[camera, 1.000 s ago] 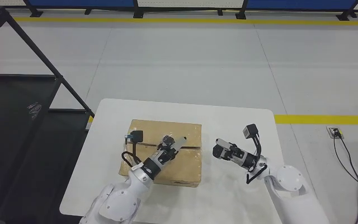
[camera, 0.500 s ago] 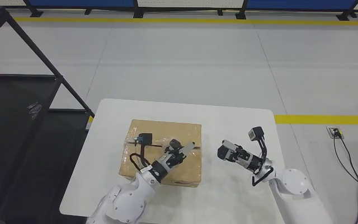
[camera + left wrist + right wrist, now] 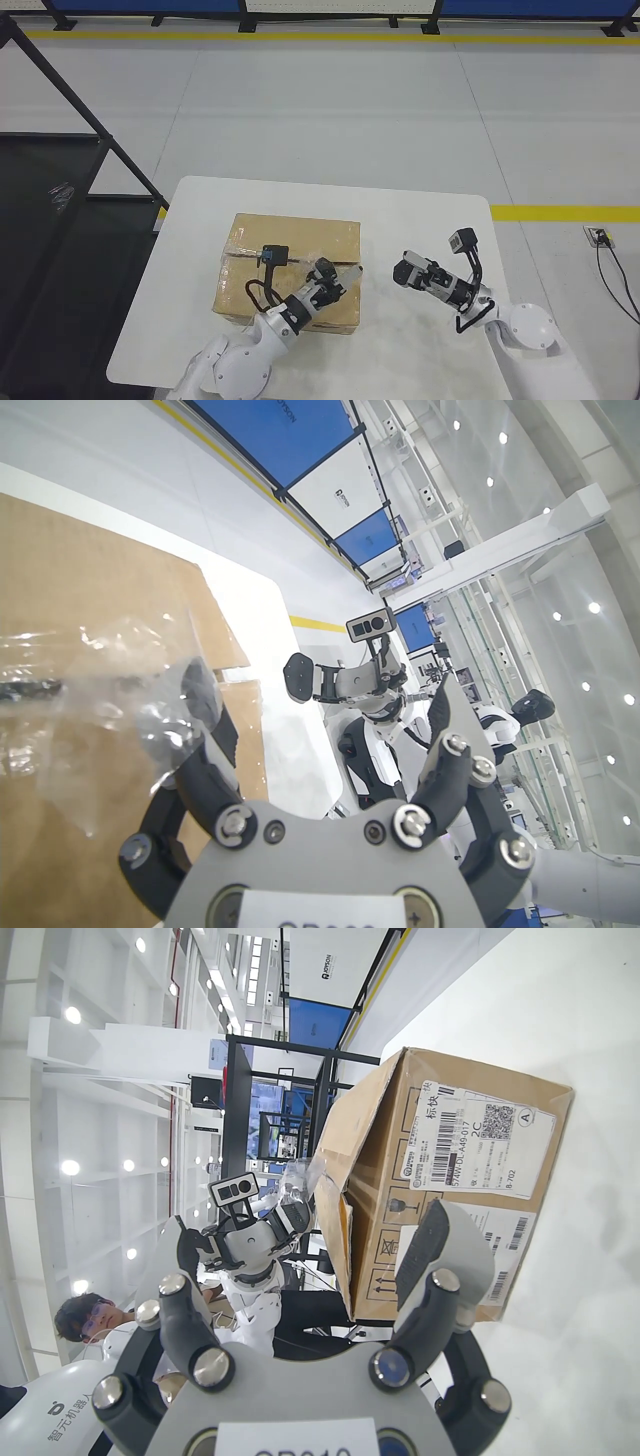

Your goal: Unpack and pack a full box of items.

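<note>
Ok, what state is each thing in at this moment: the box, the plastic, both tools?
Cardboard box: upright on the table, top flaps folded down.
Left tool: open, over the box top, clamping nothing.
Clear plastic bag: crumpled, lying on the box top, draped against one finger of that tool.
Right tool: open, empty, above the table beside the box, not touching it.

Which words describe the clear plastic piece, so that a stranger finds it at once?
On the white table lies one brown cardboard box. Over its top, at the left hand, is a crumpled plastic film, the only transparent, shiny thing there.
</note>
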